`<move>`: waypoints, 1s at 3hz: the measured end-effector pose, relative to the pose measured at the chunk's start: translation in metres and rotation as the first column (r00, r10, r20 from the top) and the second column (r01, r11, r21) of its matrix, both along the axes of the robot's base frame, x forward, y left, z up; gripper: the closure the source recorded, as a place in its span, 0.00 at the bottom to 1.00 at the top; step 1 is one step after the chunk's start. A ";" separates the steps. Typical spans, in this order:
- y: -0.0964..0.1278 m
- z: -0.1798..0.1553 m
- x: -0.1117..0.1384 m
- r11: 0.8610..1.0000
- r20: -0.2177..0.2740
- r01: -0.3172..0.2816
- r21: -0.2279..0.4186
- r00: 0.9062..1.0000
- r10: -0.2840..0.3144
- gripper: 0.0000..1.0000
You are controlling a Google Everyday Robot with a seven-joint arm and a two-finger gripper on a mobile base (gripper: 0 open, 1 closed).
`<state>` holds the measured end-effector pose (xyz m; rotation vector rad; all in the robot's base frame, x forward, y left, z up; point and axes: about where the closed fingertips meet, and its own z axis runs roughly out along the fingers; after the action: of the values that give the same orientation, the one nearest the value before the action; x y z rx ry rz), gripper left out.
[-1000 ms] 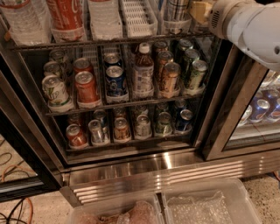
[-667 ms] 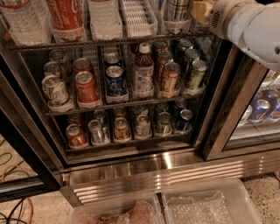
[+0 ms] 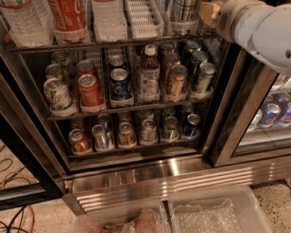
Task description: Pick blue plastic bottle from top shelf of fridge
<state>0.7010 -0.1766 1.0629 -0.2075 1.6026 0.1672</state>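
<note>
Bottle [image 3: 184, 10] at the far top, so reached last. Nearest: two clear bins [image 3: 213, 211] on the floor, crumpled stuff inside. Behind them, ribbed steel base [image 3: 182, 175] of the fridge [image 3: 32, 132]. Above that, a low rack of cans [image 3: 127, 134], then a middle rack with more cans and a small brown bottle [image 3: 148, 75], white-capped. Farthest up, top shelf [image 3: 113, 44]: clear water bottles [image 3: 22, 22] at left, red Coke bottle [image 3: 68, 16], an empty white tray [image 3: 143, 16], then the plaid-labelled bottle standing upright in the next lane, only its lower body in frame.

Gripper [image 3: 210, 12] at that same height, just beside the bottle on its right in view, at the end of the white arm [image 3: 259, 27] entering from the right edge. Touching or just apart — cannot tell. Shut now, but whether holding anything — cannot tell either.

Judged from this: long axis vertical, so a level grasp across the body, approached sideways from the right. Then probably a pull straight out toward the front, along the lane, minding the door frame [image 3: 232, 123] close at the right.
</note>
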 end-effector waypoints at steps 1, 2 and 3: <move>0.002 0.006 -0.001 1.000 0.011 -0.008 -0.015 1.000 0.009 1.00; 0.002 0.015 -0.003 1.000 0.029 -0.012 -0.024 1.000 0.013 1.00; 0.001 0.022 -0.005 0.999 0.049 -0.008 -0.036 0.999 0.010 1.00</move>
<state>0.6963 -0.1759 1.0850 -0.2450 1.5563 0.1388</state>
